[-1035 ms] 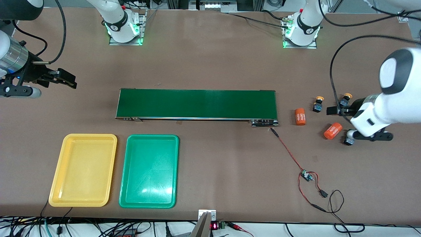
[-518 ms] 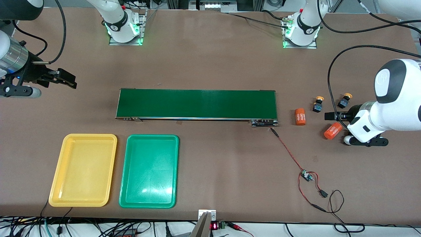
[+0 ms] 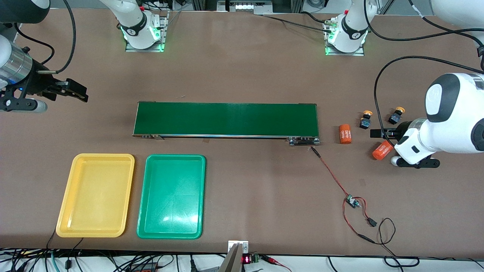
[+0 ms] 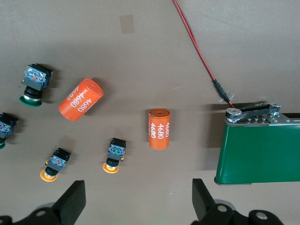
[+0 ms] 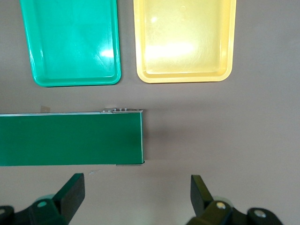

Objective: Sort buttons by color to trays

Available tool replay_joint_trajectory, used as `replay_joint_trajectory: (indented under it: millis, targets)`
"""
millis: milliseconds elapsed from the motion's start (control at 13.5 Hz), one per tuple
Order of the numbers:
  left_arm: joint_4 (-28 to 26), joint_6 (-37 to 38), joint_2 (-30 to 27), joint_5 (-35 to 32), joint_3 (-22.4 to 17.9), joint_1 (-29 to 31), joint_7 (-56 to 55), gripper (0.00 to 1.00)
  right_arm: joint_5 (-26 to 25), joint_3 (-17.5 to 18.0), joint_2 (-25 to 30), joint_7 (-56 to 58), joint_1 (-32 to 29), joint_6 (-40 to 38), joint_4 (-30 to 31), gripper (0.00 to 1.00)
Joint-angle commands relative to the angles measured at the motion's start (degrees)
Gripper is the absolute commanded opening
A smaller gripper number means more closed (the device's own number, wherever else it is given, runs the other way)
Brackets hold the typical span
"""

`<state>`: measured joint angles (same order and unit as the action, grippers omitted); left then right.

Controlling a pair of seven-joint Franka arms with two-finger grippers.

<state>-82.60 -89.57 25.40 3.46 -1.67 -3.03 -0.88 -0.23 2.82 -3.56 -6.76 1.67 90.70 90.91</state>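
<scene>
At the right edge of the front frame, the left gripper (image 3: 378, 133) is hanging, fingers apart, over the small black yellow-capped and green-capped buttons (image 4: 115, 154), having lowered since a second ago, while the right gripper (image 3: 77, 92) is waiting spread at upper left, well apart from the yellow and green plastic trays (image 3: 124, 196).

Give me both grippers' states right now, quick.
Left gripper: open, holding nothing, over the buttons.
Right gripper: open, holding nothing, waiting over bare table.

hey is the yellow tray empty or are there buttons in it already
Empty. The yellow tray shows only its bare floor in the front and right wrist views.
</scene>
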Motion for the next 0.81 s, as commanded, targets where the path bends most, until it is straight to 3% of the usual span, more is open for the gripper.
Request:
replay_joint_trajectory:
  millis: [0,370,740]
  targets:
    - [-2.46,-2.43,-0.87,0.05,0.00,0.30,0.26,1.00,0.14,0.08,0.31,-0.89,0.17,0.09,-0.12,1.00]
    - [-19.76,-15.97,-8.68,0.23,0.61,0.65,0.17,1.00,0.14,0.17,0.31,-0.89,0.26,0.09,-0.03,1.00]
    - [-29.35,-23.08,-9.40,1.89,0.79,1.36,0.26,1.00,0.05,0.17,0.31,-0.89,0.52,0.09,-0.12,1.00]
